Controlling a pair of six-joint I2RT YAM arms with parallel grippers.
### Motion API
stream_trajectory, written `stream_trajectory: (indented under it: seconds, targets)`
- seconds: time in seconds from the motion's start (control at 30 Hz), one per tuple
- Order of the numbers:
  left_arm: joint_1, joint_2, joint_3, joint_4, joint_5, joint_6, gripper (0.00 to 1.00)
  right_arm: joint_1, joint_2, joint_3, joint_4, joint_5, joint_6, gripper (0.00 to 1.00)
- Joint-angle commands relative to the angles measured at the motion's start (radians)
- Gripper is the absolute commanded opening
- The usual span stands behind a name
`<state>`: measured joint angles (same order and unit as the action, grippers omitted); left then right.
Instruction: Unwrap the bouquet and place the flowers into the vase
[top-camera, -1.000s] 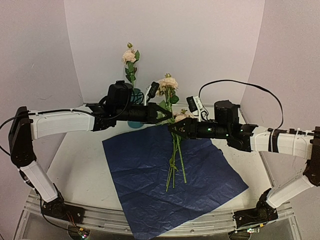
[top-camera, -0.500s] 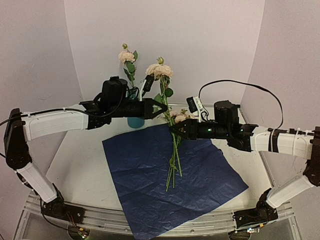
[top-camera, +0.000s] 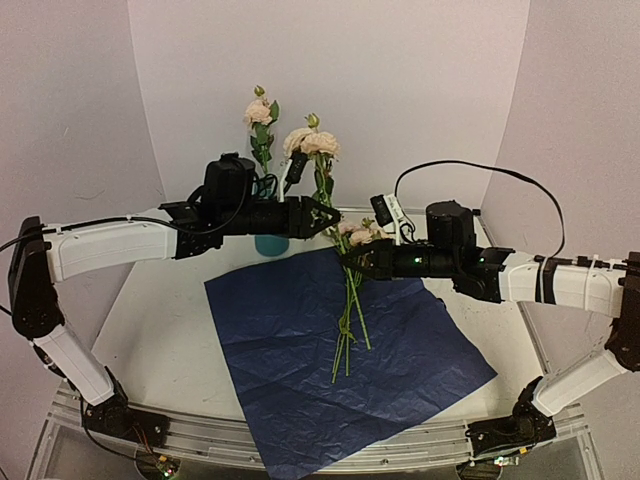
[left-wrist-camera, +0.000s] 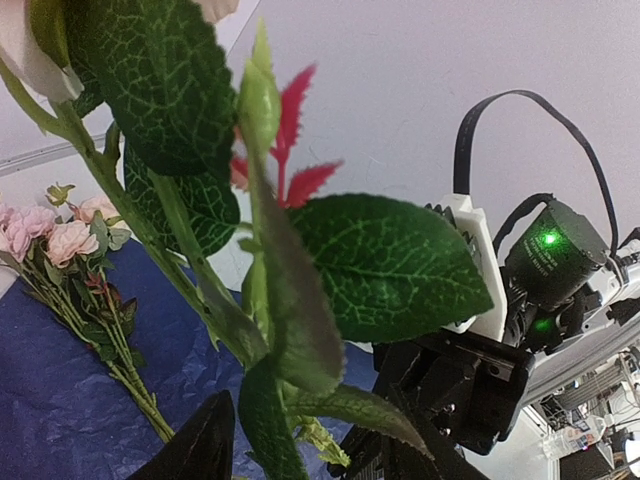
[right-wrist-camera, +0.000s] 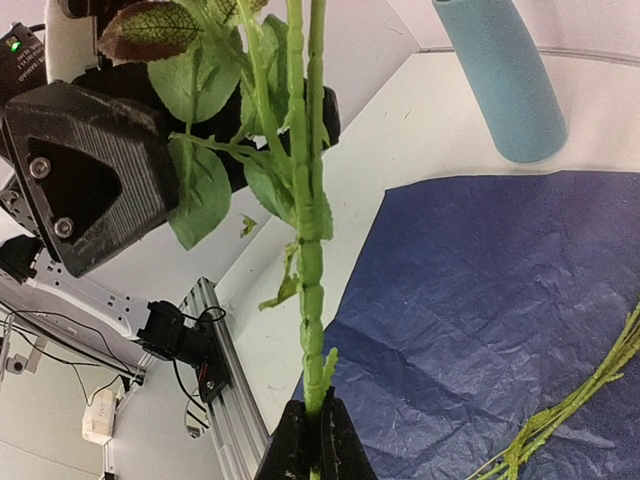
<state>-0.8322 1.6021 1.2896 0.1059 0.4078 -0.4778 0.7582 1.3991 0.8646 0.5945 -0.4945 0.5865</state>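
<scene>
In the overhead view, the left claw (top-camera: 328, 217) is seen just left of centre, reached in from the left edge, with its jaws parted on either side of an upright stem. Behind that arm, at centre left, the teal vase (top-camera: 270, 244) is stood on the tabletop (top-camera: 160, 310), and a single flower (top-camera: 260, 110) is carried in it, its bloom high in the frame. Slightly to the right, the held flower (top-camera: 312, 143) is kept upright, its pale blooms above the left claw. Lower on the same stem, right of centre, the right claw (top-camera: 352, 262) is clamped; in the right wrist view its fingertips (right-wrist-camera: 300, 445) are seen pressed shut on the green stem. Below, the blue paper (top-camera: 300, 340) is spread flat, and the loose flowers (top-camera: 348, 330) are laid across its middle.
</scene>
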Motion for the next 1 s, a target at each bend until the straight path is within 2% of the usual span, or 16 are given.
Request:
stream_trajectory:
  seconds: [0.0,0.17,0.27,0.3,0.47,0.5,0.57,0.6,0.63,0.7,0.77,0.8,0.97]
  targets:
    - [0.004,0.021,0.038,0.033,0.025,-0.022,0.49,0.003,-0.003,0.038,0.034,-0.028,-0.021,0.0]
    - [0.004,0.042,0.057,0.037,0.021,-0.039,0.45,0.004,-0.008,0.03,0.043,-0.034,-0.025,0.0]
    - [0.004,0.049,0.066,0.039,0.034,-0.04,0.18,0.005,-0.011,0.026,0.044,-0.032,-0.025,0.0]
    - [0.004,0.046,0.066,0.04,0.033,-0.04,0.12,0.006,-0.013,0.024,0.043,-0.031,-0.025,0.0]
    - [0.003,0.034,0.062,0.041,0.017,-0.033,0.1,0.006,-0.021,0.009,0.044,-0.026,-0.03,0.01]
    - [0.003,0.031,0.06,0.041,0.015,-0.03,0.08,0.006,-0.022,0.007,0.044,-0.024,-0.029,0.05]
    - [0.004,0.025,0.053,0.041,0.007,-0.022,0.01,0.006,-0.024,0.003,0.044,-0.017,-0.026,0.32]
    - [0.004,0.02,0.049,0.04,-0.001,-0.016,0.0,0.006,-0.027,0.0,0.044,-0.011,-0.026,0.49]
    - [0.004,0.014,0.046,0.04,-0.01,-0.007,0.0,0.006,-0.03,-0.002,0.044,-0.004,-0.025,0.63]
    - [0.004,0.002,0.035,0.037,-0.028,0.016,0.0,0.006,-0.04,-0.011,0.042,0.013,-0.024,0.79]
    - [0.004,-0.018,0.027,0.024,-0.063,0.051,0.0,0.006,-0.051,-0.019,0.04,0.036,-0.022,0.9]
    - [0.005,-0.032,0.027,0.005,-0.09,0.073,0.0,0.006,-0.06,-0.024,0.038,0.048,-0.022,0.92]
    - [0.005,-0.089,0.073,-0.097,-0.27,0.214,0.0,0.006,-0.103,-0.041,0.012,0.115,-0.028,0.94]
